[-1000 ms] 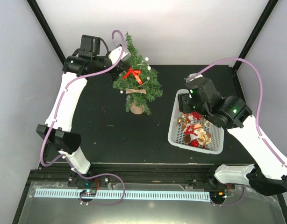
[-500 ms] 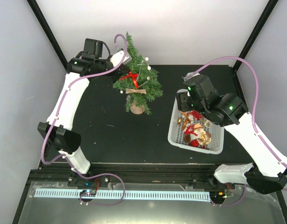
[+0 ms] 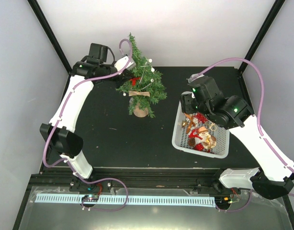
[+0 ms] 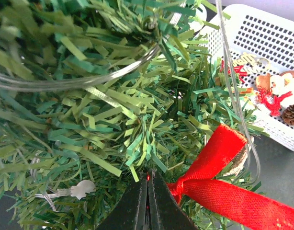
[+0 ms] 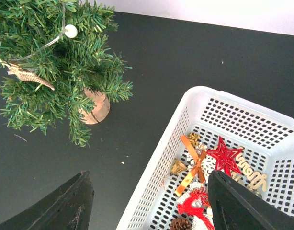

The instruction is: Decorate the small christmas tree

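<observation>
The small christmas tree (image 3: 140,86) stands upright in its brown pot (image 3: 141,112) at the far side of the black table (image 3: 108,134), left of centre. It already carries a wire light string with white bulbs (image 5: 70,31) and a tan bow (image 3: 139,94) low on its near side.

The left gripper (image 4: 148,184) is pushed into the upper branches from the left. Its jaws are together with a sliver of red between them, so it appears to be pinching the red ribbon bow (image 4: 219,187) by its knot. The step in hand looks like seating that bow on the tree. The next move likely calls for working the knot deep enough among the needles to catch, then parting the jaws and backing out left without snagging the wire or tipping the tree.

To the right, well apart from the tree, sits the white perforated basket (image 3: 175,136). It holds a red star (image 5: 225,156), a gold ribbon cross (image 5: 194,165), a pine cone (image 4: 291,114) and other pieces. The right gripper (image 5: 152,206) hovers over the basket's far-left corner, jaws wide apart and empty, placed to reach for another ornament.
</observation>
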Motion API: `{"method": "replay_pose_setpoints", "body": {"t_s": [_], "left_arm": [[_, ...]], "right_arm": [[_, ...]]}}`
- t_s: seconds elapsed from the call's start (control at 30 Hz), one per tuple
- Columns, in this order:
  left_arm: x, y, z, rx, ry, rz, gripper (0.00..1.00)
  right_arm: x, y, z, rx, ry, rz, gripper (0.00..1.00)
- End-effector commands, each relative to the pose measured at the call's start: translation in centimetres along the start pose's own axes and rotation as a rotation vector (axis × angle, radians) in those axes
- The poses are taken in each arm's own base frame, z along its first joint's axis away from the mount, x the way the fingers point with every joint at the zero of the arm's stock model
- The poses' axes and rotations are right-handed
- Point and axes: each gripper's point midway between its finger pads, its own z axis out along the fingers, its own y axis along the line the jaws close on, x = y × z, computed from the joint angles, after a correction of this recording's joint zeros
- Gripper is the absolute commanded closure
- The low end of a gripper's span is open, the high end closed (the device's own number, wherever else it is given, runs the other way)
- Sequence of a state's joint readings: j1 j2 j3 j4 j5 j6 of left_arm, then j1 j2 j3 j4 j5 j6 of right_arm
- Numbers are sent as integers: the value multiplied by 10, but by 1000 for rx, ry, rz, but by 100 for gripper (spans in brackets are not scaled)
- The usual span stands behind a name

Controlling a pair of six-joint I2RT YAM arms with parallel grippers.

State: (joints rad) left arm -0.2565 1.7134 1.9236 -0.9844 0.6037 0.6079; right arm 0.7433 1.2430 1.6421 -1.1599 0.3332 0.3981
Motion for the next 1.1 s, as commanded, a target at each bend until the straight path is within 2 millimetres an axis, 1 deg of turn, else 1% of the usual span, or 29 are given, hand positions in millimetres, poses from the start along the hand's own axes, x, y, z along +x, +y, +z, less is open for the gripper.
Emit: {"method": "replay_pose_setpoints", "body": {"t_s": [0.0, 0.2, 0.37, 0.5, 0.6, 0.73, 0.93, 1.07], "left_arm": [[-9, 0, -6, -18, -33, 18, 95], [-17, 5, -9, -42, -57, -2, 83], [-25, 9, -12, -52, -76, -30, 80], [-29, 7, -12, -34, -89, -57, 75], [-30, 5, -11, -19, -94, -77, 72], [-30, 3, -10, -2, -96, -96, 67], [-28, 5, -9, -11, -88, -100, 67], [-29, 7, -10, -23, -93, -102, 76]], "right_arm": [[-4, 1, 5, -7, -10, -2, 33], [-4, 2, 7, -13, -7, -4, 33], [-4, 3, 8, -16, -5, -7, 33], [-5, 3, 8, -16, -4, -10, 33], [-5, 3, 9, -17, -3, -11, 33], [-5, 3, 9, -18, -2, -13, 33], [-5, 3, 10, -20, 1, -13, 33], [-2, 3, 12, -18, 7, -12, 33]]}}
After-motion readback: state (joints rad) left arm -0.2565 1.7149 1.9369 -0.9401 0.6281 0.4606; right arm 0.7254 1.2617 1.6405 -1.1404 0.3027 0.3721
